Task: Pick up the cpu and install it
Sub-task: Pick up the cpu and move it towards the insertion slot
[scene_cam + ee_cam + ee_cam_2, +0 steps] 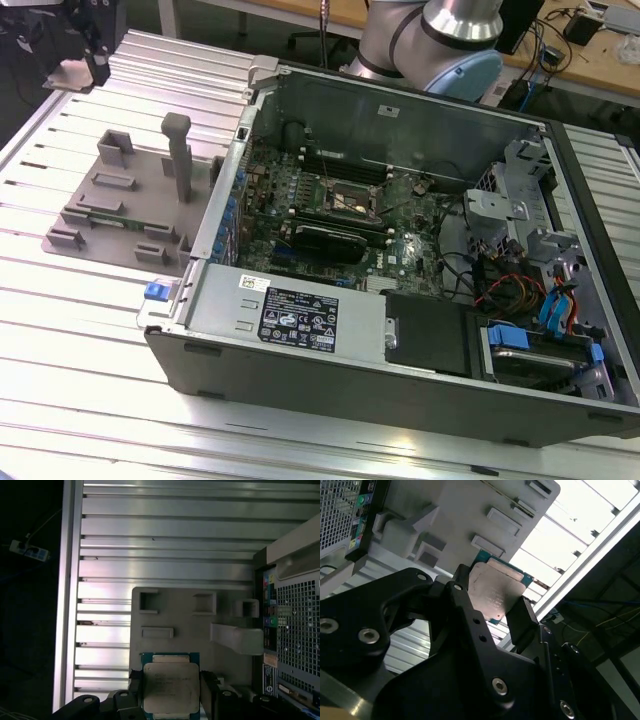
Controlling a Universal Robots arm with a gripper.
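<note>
The cpu is a flat square chip with a silver top plate and a thin green rim. My gripper is shut on it, with a black finger against each of two opposite edges. In the second wrist view the cpu sits between the same fingers of the gripper. In the exterior view the gripper hangs above the table's far corner at the exterior view's left, with the cpu in it, away from the open computer. The motherboard socket lies open inside the case.
A grey fixture plate with raised blocks and an upright post lies on the slatted metal table, beside the open computer case. In the first wrist view the fixture plate is below the held chip and the case's grille beside it.
</note>
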